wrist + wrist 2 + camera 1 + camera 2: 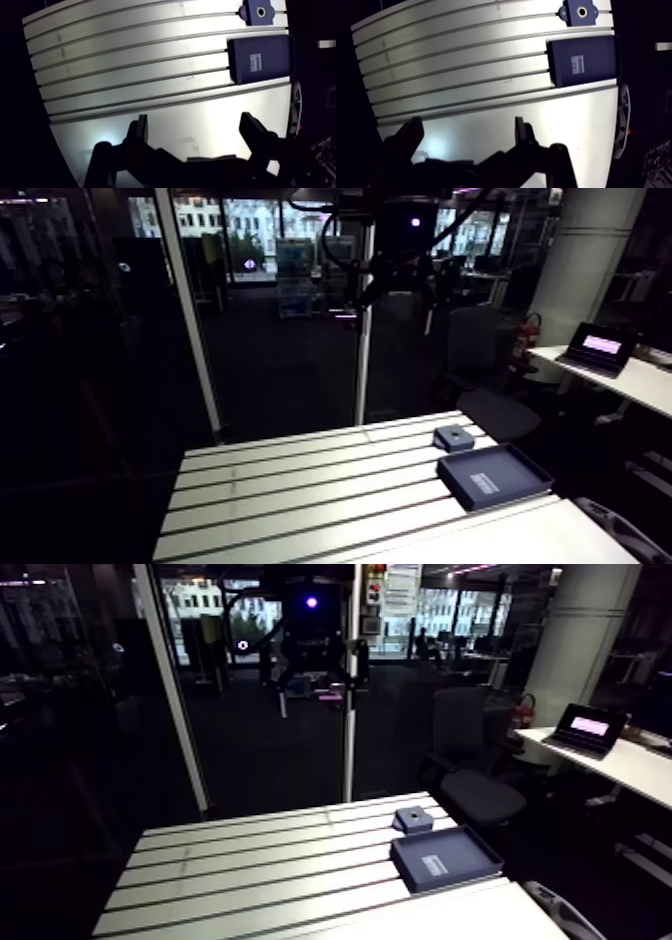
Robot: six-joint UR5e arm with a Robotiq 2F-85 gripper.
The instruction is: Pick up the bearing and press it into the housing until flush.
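Hovering over the desk (150, 75), the tool (195, 120) has its fingers wide apart and empty. The housing (260, 12) lies well ahead and off to one side, just beyond the blue tray (260, 59). I can make out the bearing in the housing.

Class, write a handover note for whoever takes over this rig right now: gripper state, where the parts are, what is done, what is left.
Gripper open, empty, high over the table.
Housing near the table's edge, tray just beside it, not touching.
Bearing in the housing's hole; the tray shows only a label.
Done: bearing is in the housing.
Left: check that the bearing sits flush in the housing.
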